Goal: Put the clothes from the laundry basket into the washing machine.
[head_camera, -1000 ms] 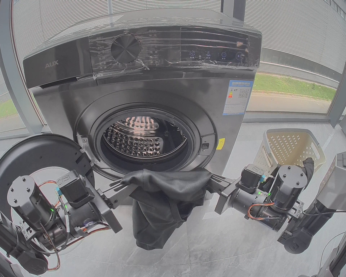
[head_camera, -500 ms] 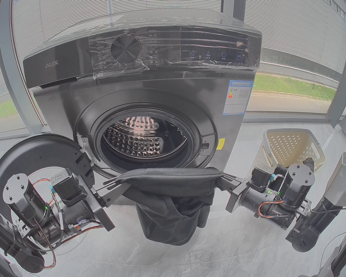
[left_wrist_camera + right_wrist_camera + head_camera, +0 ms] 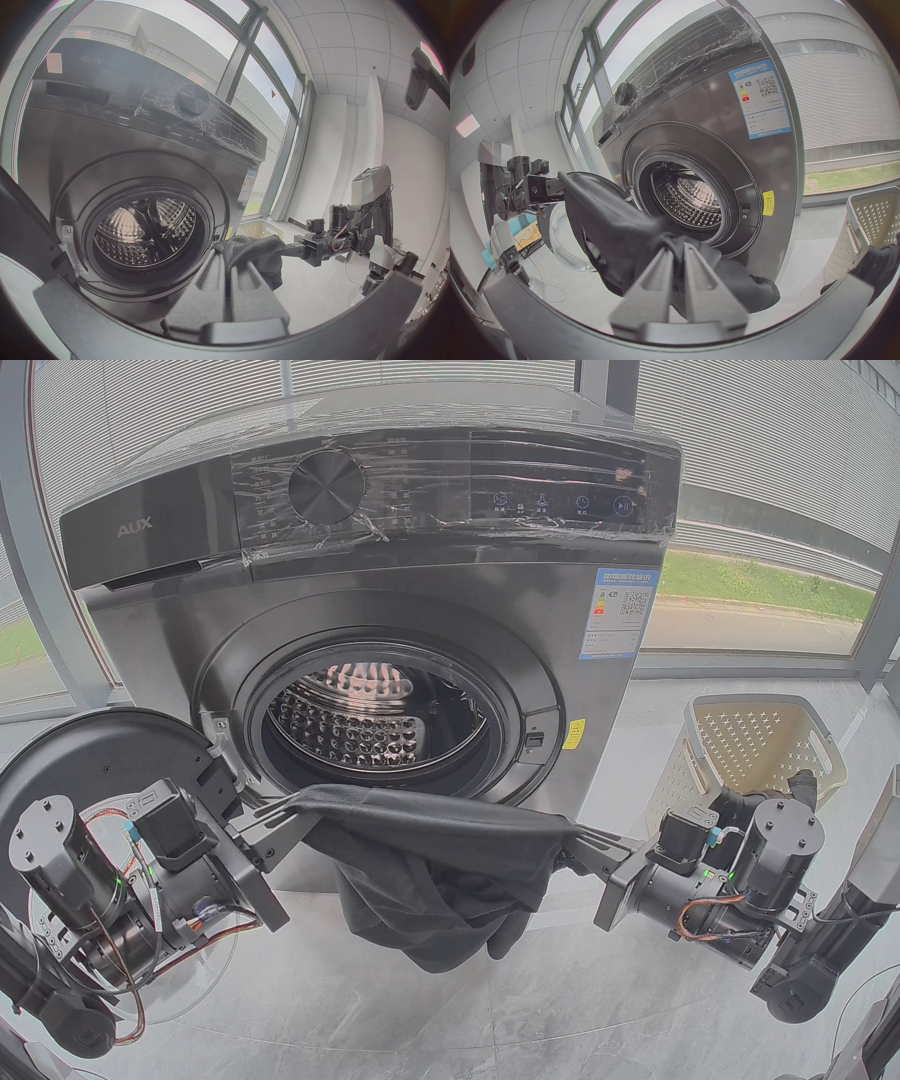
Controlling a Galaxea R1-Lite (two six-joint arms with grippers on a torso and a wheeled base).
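Since a second ago, our two arms have drawn apart: the left gripper (image 3: pixel 274 812) has gone up and outward toward the lower rim of the door opening, and the right gripper (image 3: pixel 574 847) has slid outward and a little lower. The black garment (image 3: pixel 441 862) that sagged in a long fold between them is now pulled into a taut band. Its hanging part has also come up higher off the floor (image 3: pixel 562 1007).

We hold the garment at both ends. The left gripper's fingers are closed narrow on one corner, and the right gripper's fingers are pinched together on the opposite corner, with cloth bunched around the tips. The top edge runs straight from one gripper to the other, higher at our left and lower at our right. The rest drapes below it in loose folds, clear of the floor.

The garment is in front of the washing machine (image 3: pixel 375 585), across the bottom of the opening and outside the drum (image 3: pixel 375 721). Its left end is just at the lower lip of the opening. The round door (image 3: pixel 84 763) stands swung open at our left, behind the left arm.

The laundry basket (image 3: pixel 764 730) stands on the floor to the right of the machine, just behind our right arm. More dark clothing (image 3: pixel 802 787) shows at its near side.
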